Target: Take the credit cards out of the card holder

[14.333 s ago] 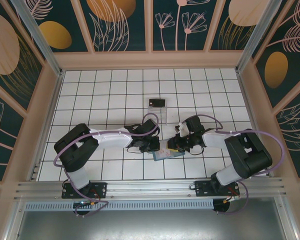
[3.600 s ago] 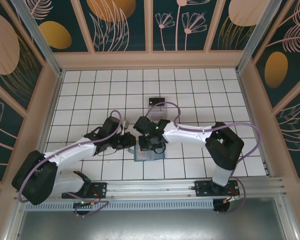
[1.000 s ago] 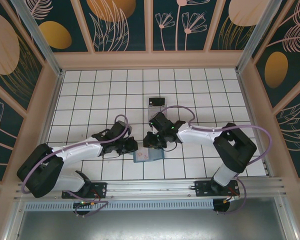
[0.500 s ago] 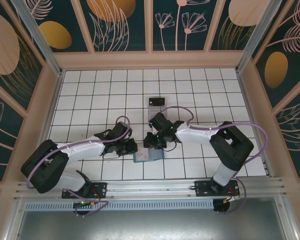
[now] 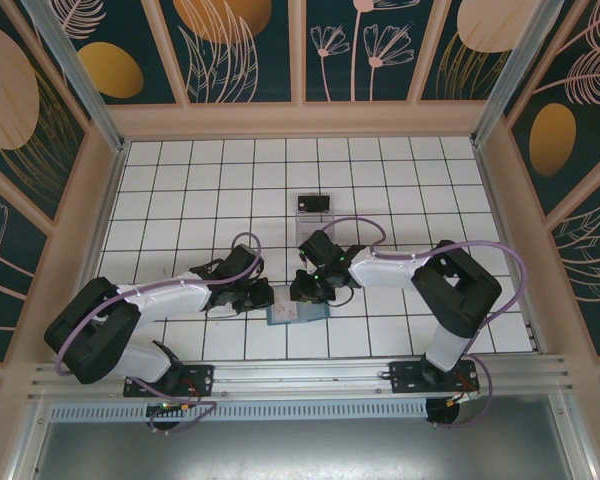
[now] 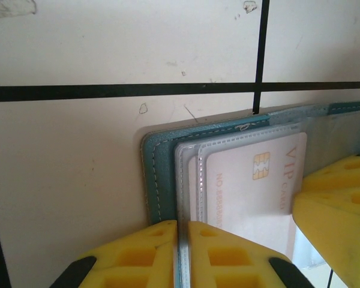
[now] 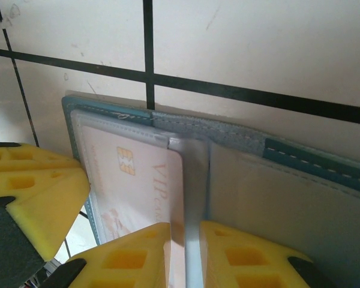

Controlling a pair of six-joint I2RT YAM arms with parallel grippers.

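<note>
The flat teal folding card holder (image 5: 297, 312) lies open on the white tiled table (image 5: 180, 180), close to its near edge and about midway along. The left gripper (image 6: 182, 225) is pinched on the edge of the holder's clear sleeve, beside the pale whitish credit card (image 6: 252, 186) inside it. The right gripper (image 7: 192, 227) is part open, its fingers either side of that card's right edge.

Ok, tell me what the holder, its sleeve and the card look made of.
The holder: probably leather or faux leather, teal and matte, with pale stitching along the edge. The sleeve: clear soft plastic, glossy and see-through. The card: stiff whitish plastic, smooth, with a metallic chip.
</note>
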